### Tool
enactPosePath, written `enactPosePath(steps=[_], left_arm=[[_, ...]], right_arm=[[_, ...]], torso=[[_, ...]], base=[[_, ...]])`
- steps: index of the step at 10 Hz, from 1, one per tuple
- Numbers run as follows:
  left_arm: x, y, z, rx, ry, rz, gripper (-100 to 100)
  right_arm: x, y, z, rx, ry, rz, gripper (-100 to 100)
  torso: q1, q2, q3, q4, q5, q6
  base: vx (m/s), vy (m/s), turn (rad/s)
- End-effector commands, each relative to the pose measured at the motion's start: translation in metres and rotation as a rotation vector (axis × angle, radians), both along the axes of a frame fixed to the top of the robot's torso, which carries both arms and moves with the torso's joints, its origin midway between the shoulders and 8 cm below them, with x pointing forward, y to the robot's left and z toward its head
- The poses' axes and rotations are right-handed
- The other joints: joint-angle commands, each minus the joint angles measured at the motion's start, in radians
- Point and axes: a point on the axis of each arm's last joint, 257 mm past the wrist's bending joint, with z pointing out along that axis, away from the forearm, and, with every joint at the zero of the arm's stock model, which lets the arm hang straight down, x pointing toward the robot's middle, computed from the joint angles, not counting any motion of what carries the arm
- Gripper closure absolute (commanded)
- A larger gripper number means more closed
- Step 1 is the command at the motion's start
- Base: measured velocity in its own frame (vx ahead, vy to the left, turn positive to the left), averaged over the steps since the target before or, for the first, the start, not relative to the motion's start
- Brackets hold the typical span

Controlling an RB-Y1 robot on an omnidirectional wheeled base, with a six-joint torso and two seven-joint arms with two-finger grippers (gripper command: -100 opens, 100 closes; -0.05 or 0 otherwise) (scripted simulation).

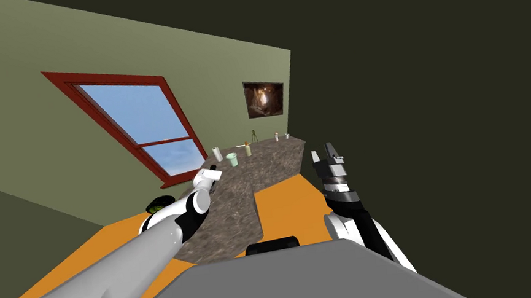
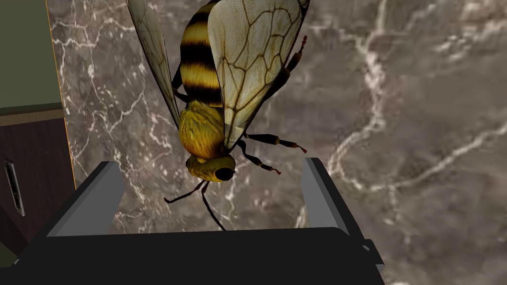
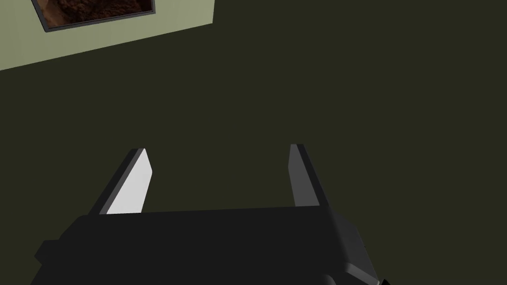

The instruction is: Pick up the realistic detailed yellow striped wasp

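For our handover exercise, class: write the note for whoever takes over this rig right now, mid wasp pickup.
Left gripper: open, low over the marbled counter. The wasp lies there, its head between the fingertips, untouched.
Right gripper: open, empty, raised at my right.
Done: approach and lining up.
Left: close on the wasp, lift.

The right gripper (image 3: 218, 148) holds its two fingers (image 3: 129, 185) spread wide, well apart from each other and touching nothing. Both rise from the dark box (image 3: 198, 247) that forms the gripper's body and spans the roots of the fingers. One finger shows its broad flat face, lit pale grey to almost white. The other (image 3: 303, 180) is turned more edge-on and looks like a darker grey blade. Their blunt tips stand slightly closer together than their roots.
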Motion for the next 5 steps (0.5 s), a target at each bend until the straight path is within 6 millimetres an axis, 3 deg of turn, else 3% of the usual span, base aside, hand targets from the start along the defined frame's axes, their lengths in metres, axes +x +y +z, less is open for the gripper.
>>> enactPosePath(steps=[1,5], left_arm=[[-0.002,-0.008,0.001,0.010,0.008,0.028,-100],[-0.006,-0.023,0.004,0.028,-0.003,0.103,-100]], right_arm=[[0.000,0.000,0.000,0.000,0.000,0.000,0],[0.000,0.000,0.000,0.000,0.000,0.000,0]], torso=[[0.000,0.000,0.000,0.000,0.000,0.000],[0.002,0.001,0.000,0.000,0.000,-0.001]], base=[[-0.084,0.116,-0.250],[-0.099,0.124,-0.170]])
